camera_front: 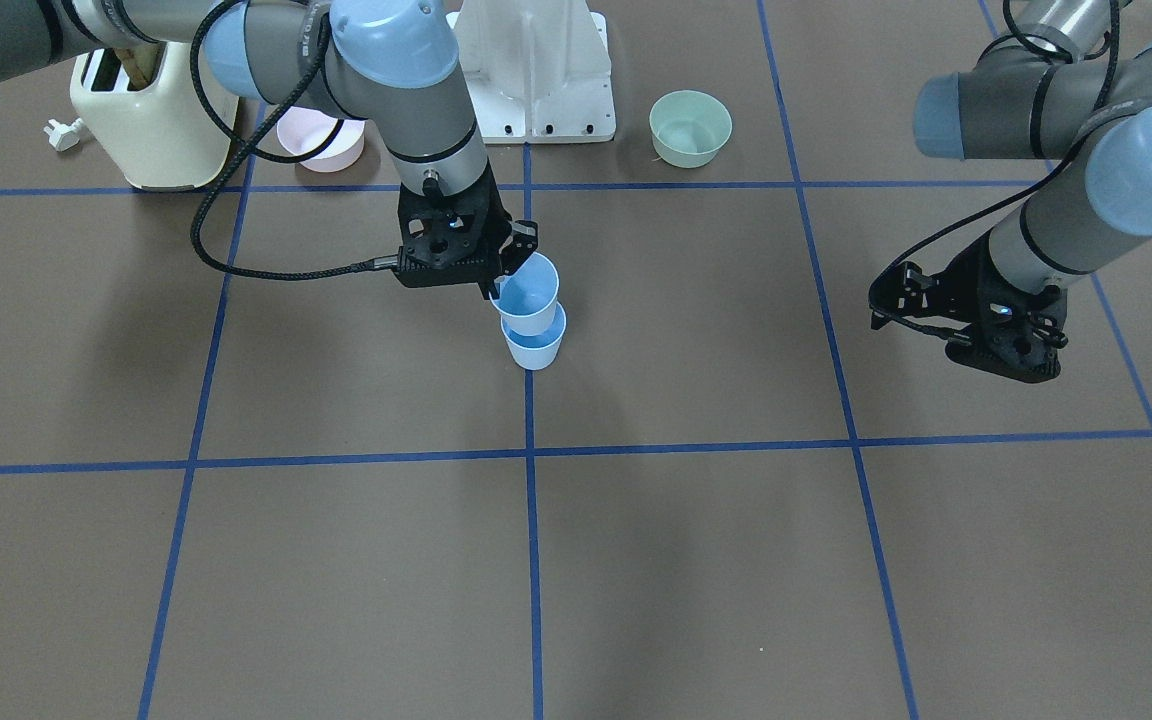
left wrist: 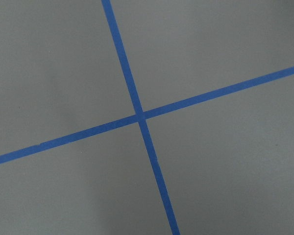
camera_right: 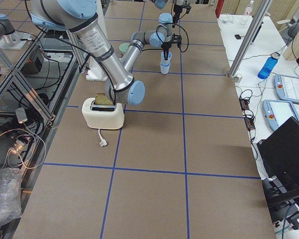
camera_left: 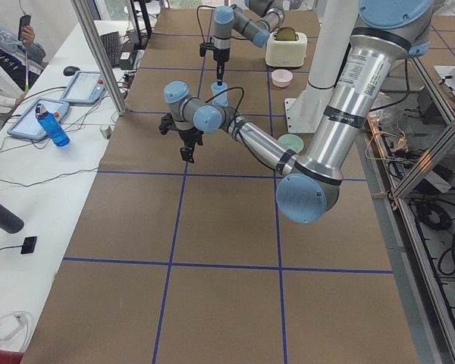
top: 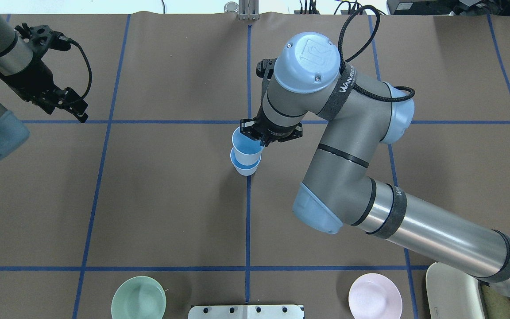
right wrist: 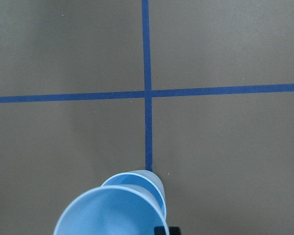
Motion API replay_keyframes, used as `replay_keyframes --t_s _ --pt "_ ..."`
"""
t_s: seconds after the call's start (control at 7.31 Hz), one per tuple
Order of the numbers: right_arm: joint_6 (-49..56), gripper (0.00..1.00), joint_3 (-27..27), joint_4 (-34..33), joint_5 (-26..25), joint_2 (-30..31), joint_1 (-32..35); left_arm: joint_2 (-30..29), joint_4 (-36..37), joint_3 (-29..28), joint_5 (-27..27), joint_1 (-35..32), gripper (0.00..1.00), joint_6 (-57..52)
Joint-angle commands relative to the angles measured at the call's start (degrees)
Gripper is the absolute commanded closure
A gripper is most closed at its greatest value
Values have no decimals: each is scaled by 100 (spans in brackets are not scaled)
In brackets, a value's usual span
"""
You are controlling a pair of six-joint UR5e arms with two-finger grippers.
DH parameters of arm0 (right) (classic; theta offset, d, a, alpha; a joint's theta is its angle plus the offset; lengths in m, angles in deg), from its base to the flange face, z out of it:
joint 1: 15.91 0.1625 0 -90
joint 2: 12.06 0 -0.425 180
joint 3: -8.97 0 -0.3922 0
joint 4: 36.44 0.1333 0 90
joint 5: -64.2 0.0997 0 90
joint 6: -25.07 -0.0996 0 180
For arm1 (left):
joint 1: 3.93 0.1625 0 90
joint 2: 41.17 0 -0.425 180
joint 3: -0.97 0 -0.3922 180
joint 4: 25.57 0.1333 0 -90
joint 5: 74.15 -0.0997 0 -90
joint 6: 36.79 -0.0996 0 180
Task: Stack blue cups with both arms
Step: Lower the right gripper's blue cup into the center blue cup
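Stacking step: one cup poised in the other's mouth.
My right pincer (camera_front: 502, 284) pinches the top cup (camera_front: 534, 292) by its rim, base apparently just inside the bottom cup (camera_front: 534, 346) on the counter (camera_front: 686, 550). Next I press it straight down, then release. The left pincer (top: 74, 106) is well left of the bottom cup; it is wide open.

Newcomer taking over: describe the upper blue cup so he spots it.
From the white base, follow the centre tape line to the right gripper. It pinches the upper blue cup by the rim; the lower cup beneath stands free on the table.
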Motion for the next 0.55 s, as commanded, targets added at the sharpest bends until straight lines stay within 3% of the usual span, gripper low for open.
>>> replay_keyframes --t_s 0.0,0.41 --pt "0 100 -13 19 -44 0 -35 0 0 3 0 0 3 0" --pt "9 100 -31 28 -88 0 -70 0 0 3 0 0 3 0"
